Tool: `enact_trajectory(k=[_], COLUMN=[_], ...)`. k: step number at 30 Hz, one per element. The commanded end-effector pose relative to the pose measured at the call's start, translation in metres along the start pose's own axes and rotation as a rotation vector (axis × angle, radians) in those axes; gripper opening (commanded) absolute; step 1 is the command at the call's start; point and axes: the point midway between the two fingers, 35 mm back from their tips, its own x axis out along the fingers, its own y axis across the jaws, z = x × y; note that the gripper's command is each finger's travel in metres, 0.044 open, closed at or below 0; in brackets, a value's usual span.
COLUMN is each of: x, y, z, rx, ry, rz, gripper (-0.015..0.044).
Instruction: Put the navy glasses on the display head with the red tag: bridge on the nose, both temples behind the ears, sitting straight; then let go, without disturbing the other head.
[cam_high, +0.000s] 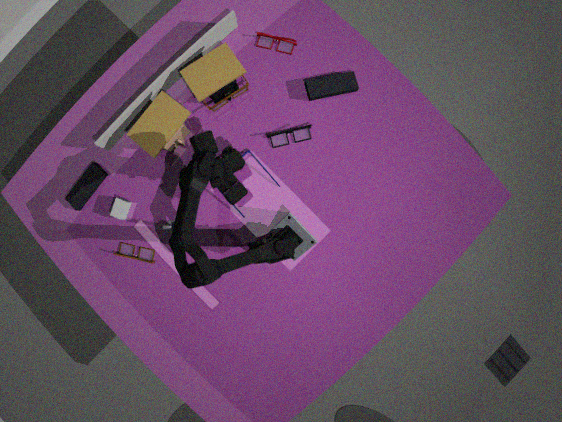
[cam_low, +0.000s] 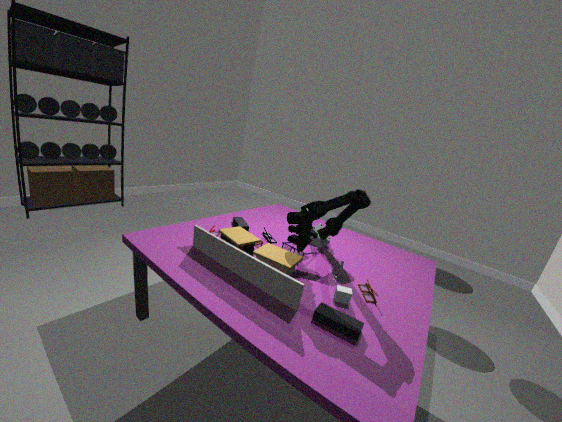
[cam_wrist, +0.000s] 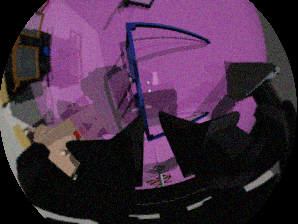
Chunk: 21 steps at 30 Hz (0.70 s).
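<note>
The navy glasses (cam_high: 263, 168) (cam_wrist: 137, 75) stand beside my gripper. In the wrist view their front is a long blue bar, with both temples reaching right; one front end shows in the gap between my fingers. My gripper (cam_wrist: 150, 116) is slightly open, with a narrow gap and no clear grip on the frame. The glasses' height above the table is hard to tell. The red-tagged head (cam_wrist: 62, 152) (cam_high: 179, 137) has a tan face and lies left of the fingers, with no glasses seen on it; its red tag (cam_wrist: 76, 135) shows. The other head (cam_high: 213, 71) wears brown glasses (cam_high: 245, 88).
A pale wall (cam_high: 227, 22) stands behind the heads. Red glasses (cam_high: 276, 43), black glasses (cam_high: 279, 139) and brown-orange glasses (cam_high: 135, 259) lie apart on the table. Two dark blocks (cam_high: 331, 85) (cam_low: 337, 322) and a white cube (cam_high: 121, 208) also stand there.
</note>
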Motion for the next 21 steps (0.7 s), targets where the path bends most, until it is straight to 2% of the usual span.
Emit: enact_trajectory(k=[1, 8, 10, 14, 21], x=[-0.004, -0.047, -0.047, -0.039, -0.041], y=[-0.001, 0.009, 0.009, 0.008, 0.007], z=[0.001, 0.001, 0.001, 0.001, 0.001], rx=[0.000, 0.000, 0.000, 0.006, -0.001], ry=[-0.001, -0.003, -0.003, -0.001, -0.001], rz=[-0.007, -0.007, -0.007, 0.000, -0.002], gripper=[0.0107, 0.0107, 0.0107, 0.0200, 0.0200])
